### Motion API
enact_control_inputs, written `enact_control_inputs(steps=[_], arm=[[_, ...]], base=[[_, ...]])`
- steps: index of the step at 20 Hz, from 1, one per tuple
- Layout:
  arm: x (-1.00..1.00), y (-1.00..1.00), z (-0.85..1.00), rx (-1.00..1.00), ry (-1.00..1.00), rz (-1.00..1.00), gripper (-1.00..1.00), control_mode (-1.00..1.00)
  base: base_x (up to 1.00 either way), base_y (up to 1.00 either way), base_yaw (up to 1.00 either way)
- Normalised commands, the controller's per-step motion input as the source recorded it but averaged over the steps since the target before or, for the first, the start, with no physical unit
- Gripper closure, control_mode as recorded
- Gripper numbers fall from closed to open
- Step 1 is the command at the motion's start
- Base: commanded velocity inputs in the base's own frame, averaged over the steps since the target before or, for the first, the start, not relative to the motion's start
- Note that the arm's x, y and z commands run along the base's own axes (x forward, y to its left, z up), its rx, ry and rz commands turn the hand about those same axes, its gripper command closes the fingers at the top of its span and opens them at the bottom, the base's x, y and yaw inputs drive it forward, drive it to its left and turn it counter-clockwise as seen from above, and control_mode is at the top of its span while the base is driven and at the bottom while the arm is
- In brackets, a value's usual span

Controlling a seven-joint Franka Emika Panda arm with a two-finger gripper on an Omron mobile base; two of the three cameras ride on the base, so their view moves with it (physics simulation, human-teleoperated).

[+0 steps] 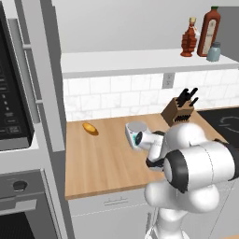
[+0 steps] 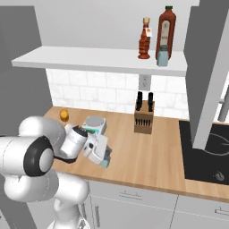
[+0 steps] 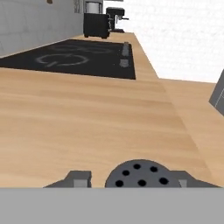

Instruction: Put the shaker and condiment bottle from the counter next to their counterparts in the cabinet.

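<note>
Shaker [image 3: 139, 174] sits at the bottom centre of the hand view, its grey perforated cap rising between the two dark finger tips of the hand [image 3: 131, 180], low over the wooden tabletop [image 3: 87, 118]. On the cabinet [image 1: 140, 60] shelf at the upper right of the left base view, the condiment bottle [image 1: 189, 41] already stands beside the tall red-brown bottle [image 1: 209, 31] and a second small shaker [image 1: 214, 52], so this shaker looks like the last item to move. For a sound grip, the fingers should meet the squat body evenly on both sides, below the cap, with the hand kept level so the shaker does not tip or skid on the wood; the lift should then go straight up before swinging toward the shelf, staying wide of the knife block [image 2: 144, 117]. The fingers appear drawn in on either side of the cap, but whether they are pressing it or stand just apart from it I cannot tell, since the contact points are hidden at the frame's bottom edge.
</note>
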Motion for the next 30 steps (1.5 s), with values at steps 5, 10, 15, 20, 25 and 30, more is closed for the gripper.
enact_control_inputs(steps=[5,10,15,20,25,30], arm=[[-0.08,0.0,0.23,-0.05,-0.01,0.0,1.0,-1.0],[-0.05,0.0,0.87,-0.05,-0.02,0.01,1.0,-1.0],[0.0,0.0,1.0,0.0,0.0,0.04,1.0,-1.0],[0.06,0.0,0.87,0.02,0.09,0.12,1.0,-1.0],[0.14,-0.05,0.95,0.03,0.12,0.08,1.0,-1.0],[0.08,0.0,0.89,0.0,0.14,0.12,1.0,-1.0]], base=[[0.0,0.0,0.0],[0.0,0.0,0.0],[0.0,0.0,0.0],[0.0,0.0,0.0],[0.0,0.0,0.0],[0.0,0.0,0.0]])
